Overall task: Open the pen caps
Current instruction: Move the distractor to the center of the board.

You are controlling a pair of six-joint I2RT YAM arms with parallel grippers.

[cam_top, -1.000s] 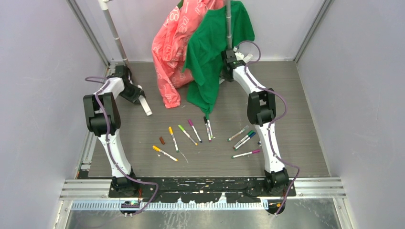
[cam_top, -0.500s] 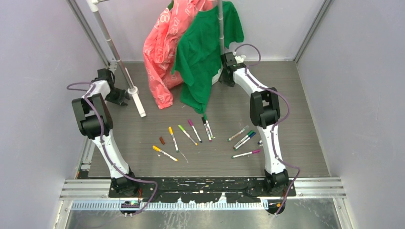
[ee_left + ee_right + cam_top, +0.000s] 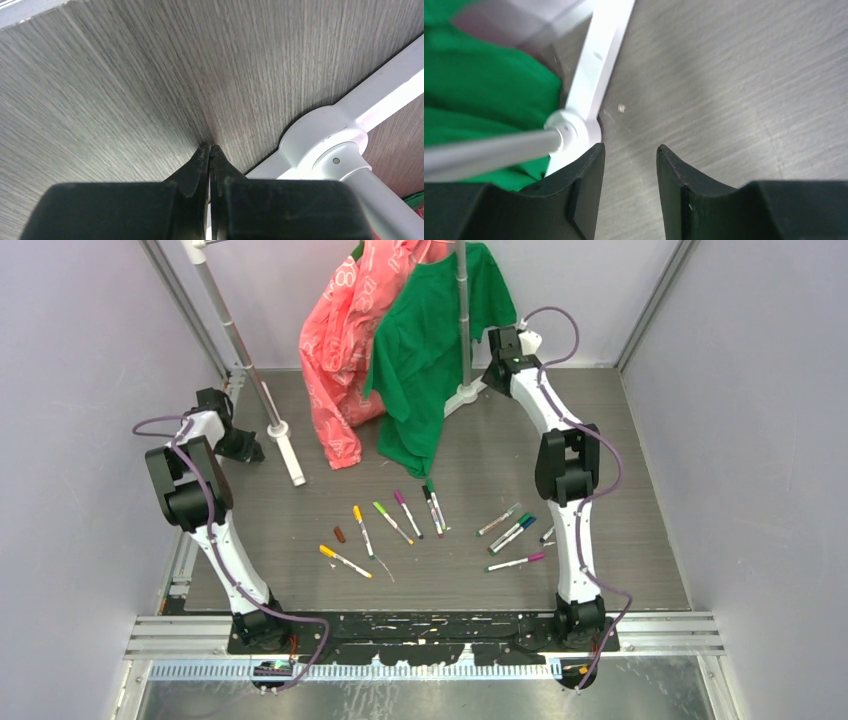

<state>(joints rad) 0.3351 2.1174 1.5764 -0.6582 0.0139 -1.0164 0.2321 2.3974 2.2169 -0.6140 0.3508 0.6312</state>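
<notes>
1. I read the left gripper point(image 3: 210, 148) as fully closed. In its wrist view the two black fingers are pressed tip to tip with nothing between them.
2. It points down at bare wood-grain table point(image 3: 620, 440). One white foot of the clothes rack point(image 3: 325, 145) lies just to the right of the tips, apart from them.
3. The right gripper point(image 3: 630, 150) is partly open, with a clear gap between the fingers and only tabletop showing through it. It holds nothing.
4. Just past its left finger is the rack's other foot point(image 3: 594, 65), where the grey pole point(image 3: 489, 150) joins it. A green shirt point(image 3: 484, 85) hangs behind.
5. From the top camera both arms reach to the far end of the table, left arm at the far left and right arm at the far right by the pole. Both are well apart from the work.
6. The pens point(image 3: 407, 514) lie flat mid-table in a loose fan, near the arm bases.
7. In the left cluster I see an orange pen point(image 3: 345, 561), a yellow one point(image 3: 363, 530), a green one point(image 3: 392, 522), a magenta one and a black-tipped pair point(image 3: 435, 508).
8. In the right cluster five more pens point(image 3: 512, 533) lie near the right arm's lower link.
9. A short brown cap point(image 3: 340, 534) lies alone between the orange and yellow pens.
10. At this size I cannot tell which pens have their caps on.
11. A pink garment point(image 3: 345, 340) hangs beside the shirt.
</notes>
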